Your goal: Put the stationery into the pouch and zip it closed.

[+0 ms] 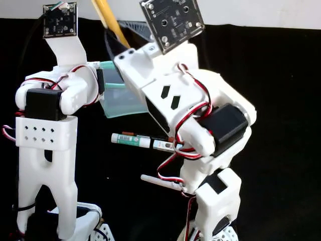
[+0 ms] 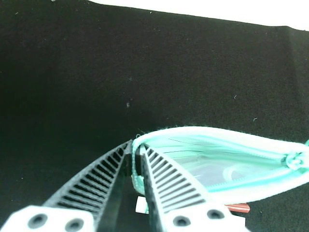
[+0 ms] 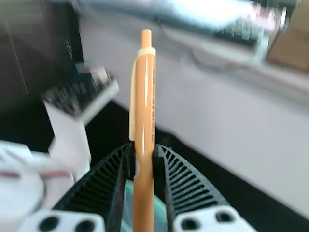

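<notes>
Up at 11 o'clock in the high view, the pouch is held clear of the black cloth. It is mint green with see-through sides. The left wrist view shows its zip undone and the mouth gaping, with the slider at the end far from the grip. Something pale lies behind the clear side, but what it is cannot be told.

The left gripper is pinched tight on the pouch's corner seam, both ribbed fingers pressed against the fabric. The left arm stands upright at 9 o'clock, its wrist bent in toward the centre.

The right gripper is clamped narrow on an orange pen, which stands straight up between the jaws with its clip end away from the wrist. In the high view that pen slants at 11 o'clock, just above the pouch. The right arm rises from 6 o'clock and leans toward 12, passing over the middle of the cloth.

Below the pouch, at 8 o'clock near the centre, a marker with a green and white label lies flat. A thin white stick lies at 6 o'clock, partly under the right arm.
</notes>
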You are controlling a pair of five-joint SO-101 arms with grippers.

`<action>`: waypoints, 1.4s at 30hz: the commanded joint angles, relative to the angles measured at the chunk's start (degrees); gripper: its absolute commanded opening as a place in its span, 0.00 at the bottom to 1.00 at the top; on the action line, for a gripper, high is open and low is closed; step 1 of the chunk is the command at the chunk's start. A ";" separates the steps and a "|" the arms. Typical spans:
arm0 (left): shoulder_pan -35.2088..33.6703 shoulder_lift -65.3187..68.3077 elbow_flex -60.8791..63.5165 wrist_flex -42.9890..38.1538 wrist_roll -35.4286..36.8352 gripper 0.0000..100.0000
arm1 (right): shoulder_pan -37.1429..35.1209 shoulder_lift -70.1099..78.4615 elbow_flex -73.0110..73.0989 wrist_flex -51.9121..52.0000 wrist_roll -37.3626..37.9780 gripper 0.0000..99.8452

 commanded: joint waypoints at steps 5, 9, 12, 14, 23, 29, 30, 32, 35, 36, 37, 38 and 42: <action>-0.48 0.57 0.75 0.26 0.53 0.01 | 4.79 -5.93 -2.95 4.62 -2.37 0.01; -0.57 0.57 0.84 0.26 0.53 0.01 | 4.70 -17.27 17.45 4.53 -2.73 0.01; -0.40 0.57 0.84 0.26 0.53 0.01 | 4.79 -27.56 33.45 4.18 -2.73 0.01; -0.40 0.57 0.84 0.18 0.53 0.01 | 4.88 -33.45 40.57 2.95 -2.73 0.01; -0.40 0.57 0.84 0.26 0.53 0.01 | 4.62 -43.12 59.03 -1.19 -4.66 0.01; -0.40 0.57 0.84 0.26 0.53 0.01 | 4.53 -49.10 70.90 -12.88 -4.66 0.01; -0.40 0.57 0.84 0.26 0.53 0.01 | 4.53 -50.07 75.03 -13.93 -4.66 0.01; -0.40 0.57 0.84 0.26 0.44 0.01 | 4.70 -52.97 83.21 -18.42 -4.57 0.01; -0.40 0.57 0.84 0.00 0.44 0.01 | 4.62 -57.89 93.41 -27.21 -4.31 0.01; -0.40 0.57 0.66 -0.09 0.44 0.01 | 4.53 -58.59 95.96 -29.49 -4.31 0.01; -0.40 0.57 0.57 -0.18 0.44 0.01 | 4.53 -58.59 97.63 -31.60 -4.31 0.01; -0.40 0.57 0.57 -0.18 0.26 0.01 | 4.53 -58.51 98.59 -33.27 -4.13 0.01; -0.40 0.57 0.75 -0.18 -1.32 0.01 | 4.53 -57.45 99.65 -40.75 -1.32 0.01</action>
